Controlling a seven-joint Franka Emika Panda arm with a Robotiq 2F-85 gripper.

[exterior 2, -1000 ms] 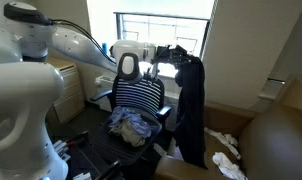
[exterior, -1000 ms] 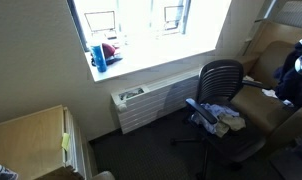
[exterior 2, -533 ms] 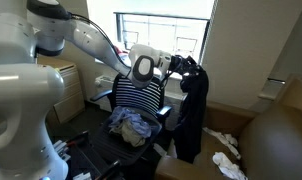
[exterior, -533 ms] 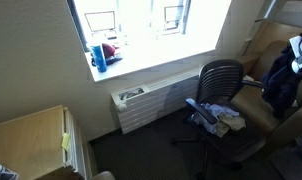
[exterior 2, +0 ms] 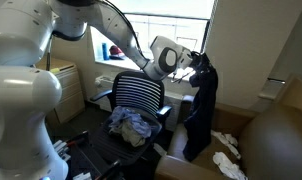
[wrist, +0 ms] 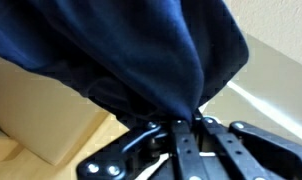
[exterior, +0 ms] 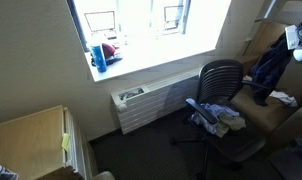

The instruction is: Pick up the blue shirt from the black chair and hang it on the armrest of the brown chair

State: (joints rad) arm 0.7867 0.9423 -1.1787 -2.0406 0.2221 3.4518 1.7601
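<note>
In an exterior view, I've got the blue shirt (exterior: 270,64) clear of the black chair (exterior: 222,78), dangling from the tool (exterior: 295,36) above the brown chair (exterior: 274,108). Draping it over the armrest is left. Crumpled garments (exterior: 220,119) lie on the black seat.

In an exterior view, the blue shirt (exterior 2: 200,108) hangs long and limp, soft dark cloth near the rounded, padded brown chair (exterior 2: 283,140).

In the wrist view, the tool (wrist: 181,127) is pinched closed on a bunched fold of smooth navy cloth.
</note>
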